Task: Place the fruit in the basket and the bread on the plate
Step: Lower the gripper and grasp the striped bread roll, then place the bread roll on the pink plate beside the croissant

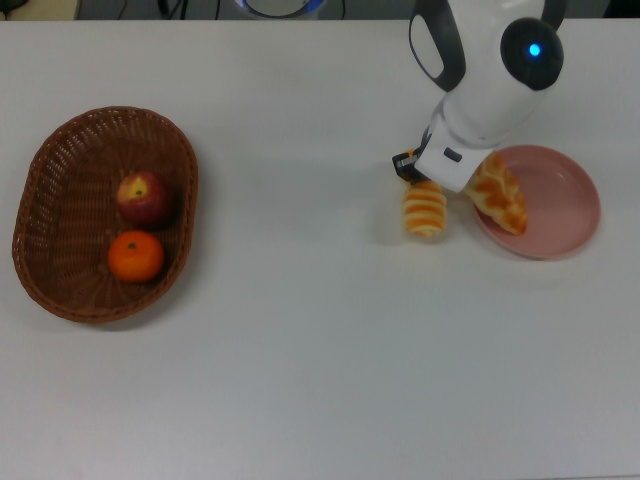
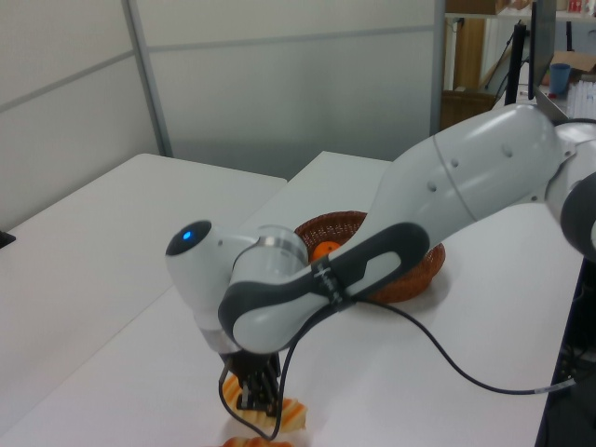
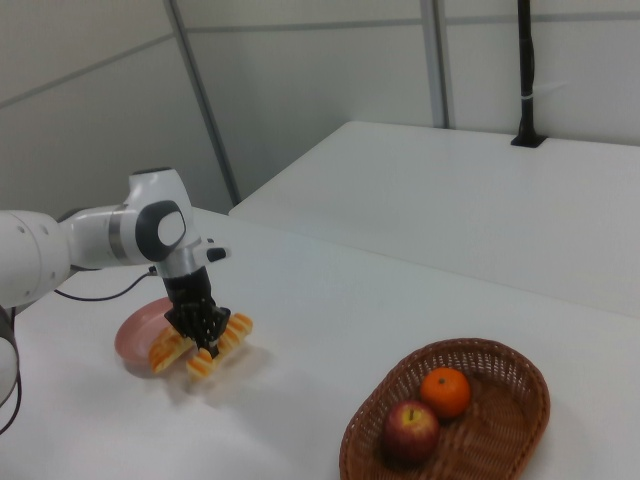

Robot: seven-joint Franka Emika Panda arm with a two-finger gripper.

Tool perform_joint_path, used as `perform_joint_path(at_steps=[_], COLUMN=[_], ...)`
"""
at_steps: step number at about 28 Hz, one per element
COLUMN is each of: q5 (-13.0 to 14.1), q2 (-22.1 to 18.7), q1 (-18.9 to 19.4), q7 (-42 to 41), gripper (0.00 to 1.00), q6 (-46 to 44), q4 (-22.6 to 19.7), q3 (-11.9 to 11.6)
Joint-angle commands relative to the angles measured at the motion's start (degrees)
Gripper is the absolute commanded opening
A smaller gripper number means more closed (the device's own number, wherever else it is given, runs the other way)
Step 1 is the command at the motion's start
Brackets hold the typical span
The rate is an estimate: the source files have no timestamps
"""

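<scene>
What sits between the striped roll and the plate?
Nothing on the table stands between them. The striped roll is just off the top view's left of the plate. The braided loaf already covers the plate's near edge, so the roll must land beside or past it.

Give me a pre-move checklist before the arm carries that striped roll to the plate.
1. Apple and mandarin in the basket: ok.
2. Braided loaf on the plate: ok, overhanging the rim.
3. Bare plate space for the striped roll: ok.
4. Gripper down at the roll: ok.
5. Jaws closed on the roll: ok.
6. Roll off the table: ok.
</scene>
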Motion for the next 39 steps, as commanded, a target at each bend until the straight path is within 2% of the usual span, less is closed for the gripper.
perform_joint_path(at_steps=[1,3,6,10,16,21,24,26,27,30,32,33,35,37,38,39], q5=[0.78,0.78,0.08,-1.32,-2.47,-4.14,-4.67,-6.15,-8.95,-13.36,-14.16,-13.99,-13.55,-13.55,-13.37,-13.19], q2=[-3.96,-3.97,-3.88,-3.70,-2.56,-0.89,1.13,2.27,3.41,4.64,5.08,5.09,4.91,4.56,4.21,4.03], q1=[0.68,0.95,1.83,3.93,9.28,11.76,12.81,12.81,12.81,13.08,13.08,12.90,12.73,12.55,12.46,12.38], q7=[0.70,0.53,0.53,0.62,0.27,0.70,3.68,7.02,10.08,13.53,14.24,14.07,13.98,13.98,14.15,14.24], gripper=[0.14,0.14,0.15,0.16,0.20,0.25,0.27,0.27,0.28,0.29,0.29,0.33,0.53,0.67,0.90,1.00], q6=[-1.28,-1.28,-1.28,-0.75,-0.05,3.64,8.20,11.36,13.64,14.72,14.89,14.89,14.81,14.63,14.28,14.19], q4=[-0.63,0.43,1.40,1.66,3.77,4.21,4.21,4.21,4.21,4.12,4.12,4.12,4.21,4.12,4.04,3.95], q3=[-0.09,0.09,2.81,4.83,4.92,4.92,4.75,4.75,4.75,4.75,4.66,4.40,4.31,4.31,4.31,4.31])
